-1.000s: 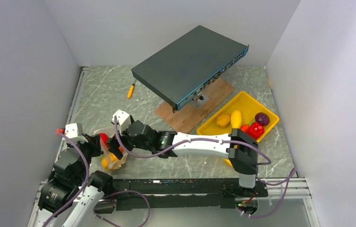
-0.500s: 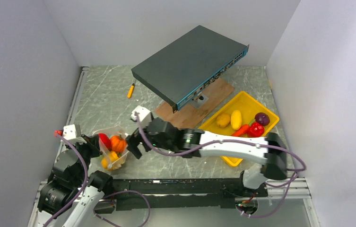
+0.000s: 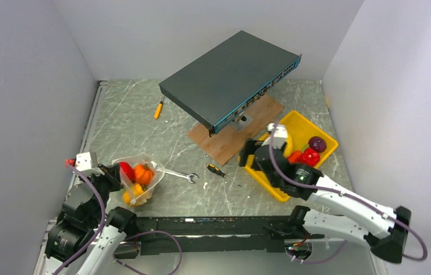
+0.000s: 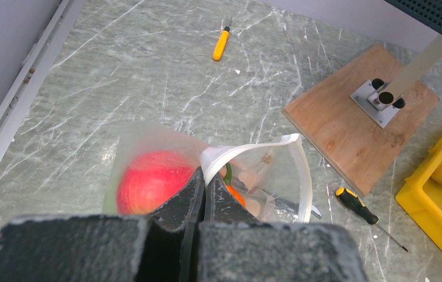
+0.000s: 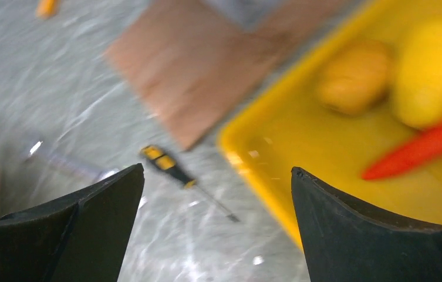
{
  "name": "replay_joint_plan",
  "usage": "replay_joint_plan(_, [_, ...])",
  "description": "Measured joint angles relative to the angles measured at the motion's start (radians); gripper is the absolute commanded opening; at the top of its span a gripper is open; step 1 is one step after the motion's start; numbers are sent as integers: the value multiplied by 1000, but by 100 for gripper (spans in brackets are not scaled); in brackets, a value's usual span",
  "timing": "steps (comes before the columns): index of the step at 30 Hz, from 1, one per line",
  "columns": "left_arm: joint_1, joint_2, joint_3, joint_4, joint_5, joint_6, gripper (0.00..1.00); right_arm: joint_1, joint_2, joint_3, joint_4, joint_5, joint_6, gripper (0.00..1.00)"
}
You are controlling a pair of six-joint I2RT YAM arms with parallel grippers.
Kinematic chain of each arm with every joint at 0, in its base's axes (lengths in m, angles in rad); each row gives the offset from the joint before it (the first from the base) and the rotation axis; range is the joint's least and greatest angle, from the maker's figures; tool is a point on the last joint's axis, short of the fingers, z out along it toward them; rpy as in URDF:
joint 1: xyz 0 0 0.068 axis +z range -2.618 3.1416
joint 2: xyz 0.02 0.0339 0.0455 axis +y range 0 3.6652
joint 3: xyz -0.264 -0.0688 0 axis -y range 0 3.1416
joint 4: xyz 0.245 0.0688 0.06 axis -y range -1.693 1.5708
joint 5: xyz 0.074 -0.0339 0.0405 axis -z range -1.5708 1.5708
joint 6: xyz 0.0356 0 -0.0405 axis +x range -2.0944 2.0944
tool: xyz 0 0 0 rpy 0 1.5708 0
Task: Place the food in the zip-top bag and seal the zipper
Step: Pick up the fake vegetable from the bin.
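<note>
The clear zip-top bag (image 3: 139, 182) stands open at the front left, holding a red pepper (image 3: 126, 169), an orange pumpkin (image 3: 143, 173) and a yellow piece (image 3: 134, 192). My left gripper (image 3: 114, 175) is shut on the bag's near rim; in the left wrist view its tips (image 4: 202, 177) pinch the whitish zipper strip (image 4: 305, 176) beside the red pepper (image 4: 148, 182). My right gripper (image 3: 251, 154) is open and empty over the left edge of the yellow tray (image 3: 300, 122). The right wrist view (image 5: 217, 170) shows a potato (image 5: 353, 82), a yellow vegetable (image 5: 427, 88) and a carrot (image 5: 424, 147) in the tray.
A purple onion (image 3: 317, 143) and a red pepper (image 3: 310, 157) lie in the tray. A silver wrench (image 3: 178, 173) and a black-and-yellow screwdriver (image 3: 216, 170) lie between bag and tray. A tilted network switch (image 3: 230, 77) stands on a wooden board (image 3: 227, 143). An orange screwdriver (image 3: 158, 109) lies at the back left.
My right arm has let the pumpkin go into the bag and swung right to the yellow tray, uncovering the wrench and screwdriver. My left gripper still holds the bag's rim.
</note>
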Motion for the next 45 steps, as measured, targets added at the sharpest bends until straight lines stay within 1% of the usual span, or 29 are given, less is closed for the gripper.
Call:
replay_joint_plan(3, [0,0,0,0,2,0,0,-190,-71,-75,-92,33,107,93])
replay_joint_plan(6, [0,-1,0,0,9,3,0,-385,-68,-96,-142,31,170,92])
replay_joint_plan(11, [0,-33,0,0,10,3,0,-768,31,-109,-149,-37,182,93])
replay_joint_plan(13, [0,-34,0,0,11,4,0,-873,52,-111,-152,-52,179,94])
replay_joint_plan(15, [0,-34,0,0,19,4,0,-946,50,-110,-158,-51,175,95])
replay_joint_plan(16, [0,-34,0,0,21,4,0,-964,46,-110,-159,-45,174,97])
replay_joint_plan(18, [0,-34,0,0,28,5,0,-992,42,-110,-165,-21,169,97])
replay_joint_plan(22, [0,-24,0,1,39,7,0,-1006,61,-111,-158,5,151,98])
replay_joint_plan(26, [0,-17,0,4,43,8,0,-1019,107,-121,-90,3,102,99])
replay_joint_plan(29, [0,-16,0,5,44,8,0,-1031,172,-122,-14,-5,56,97])
replay_joint_plan(31, [0,-16,0,5,46,8,0,-1035,213,-124,17,-16,44,94])
replay_joint_plan(35, [0,-16,0,6,51,8,0,-1041,260,-140,68,-31,36,85])
replay_joint_plan(40, [0,-14,0,6,53,8,0,-1042,263,-176,112,-32,32,73])
replay_joint_plan(42, [0,-7,0,7,53,8,0,-1042,268,-181,124,-32,32,66])
replay_joint_plan(43, [0,-5,0,7,53,8,0,-1043,274,-181,132,-33,31,60])
replay_joint_plan(45, [0,-2,0,7,53,8,0,-1043,282,-182,149,-36,27,44])
